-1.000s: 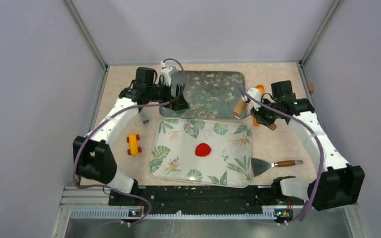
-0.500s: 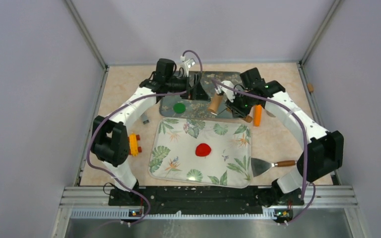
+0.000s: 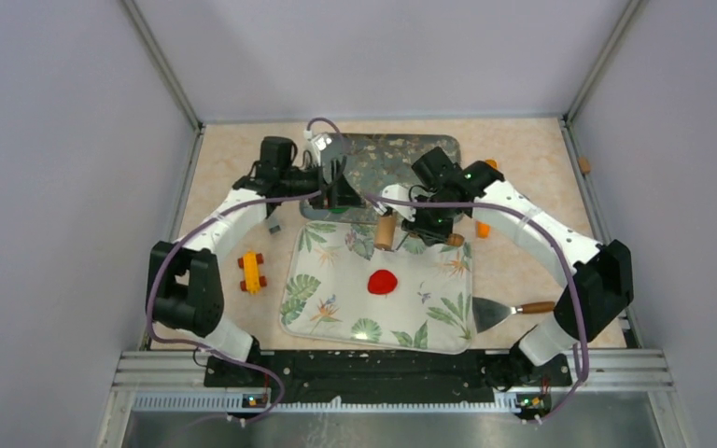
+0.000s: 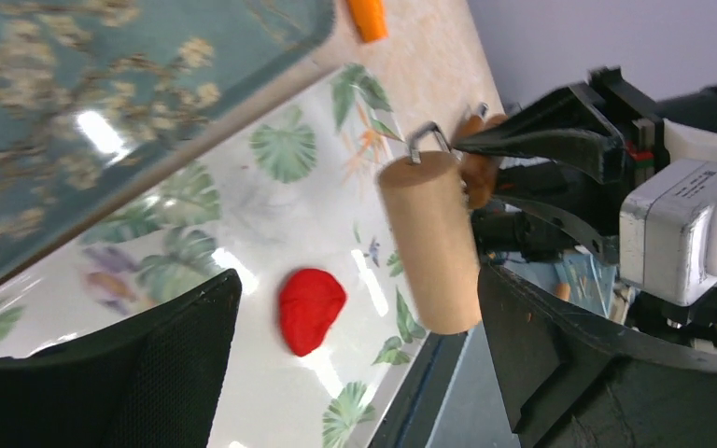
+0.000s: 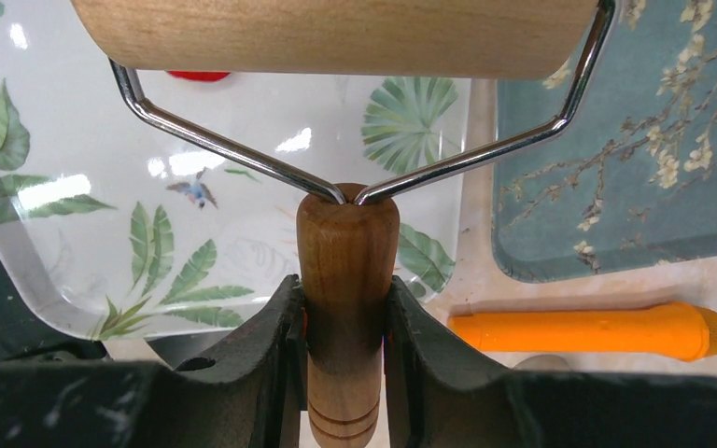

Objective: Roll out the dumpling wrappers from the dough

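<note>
A red round flat clay wrapper [image 3: 382, 281] lies in the middle of the leaf-print tray [image 3: 327, 313]; it also shows in the left wrist view [image 4: 310, 308]. The green wrapper is mostly hidden under my left gripper. My right gripper [image 3: 434, 227] is shut on the handle [image 5: 345, 271] of a wooden roller. The roller's barrel [image 3: 385, 231] hangs over the leaf tray's far edge, beyond the red wrapper and apart from it. The barrel also shows in the left wrist view [image 4: 429, 243]. My left gripper [image 3: 341, 194] is open and empty over the near edge of the dark blossom tray [image 3: 411, 154].
An orange tool [image 3: 483, 227] lies right of the trays, also in the right wrist view [image 5: 588, 331]. A spatula [image 3: 513, 308] lies at the leaf tray's right side. A yellow and red toy [image 3: 252, 272] and a small grey piece [image 3: 274, 227] lie to the left.
My right gripper has carried the roller left and nearer, from over the blossom tray to the leaf tray's far edge. My left gripper has shifted left and nearer; the green wrapper is now mostly hidden.
</note>
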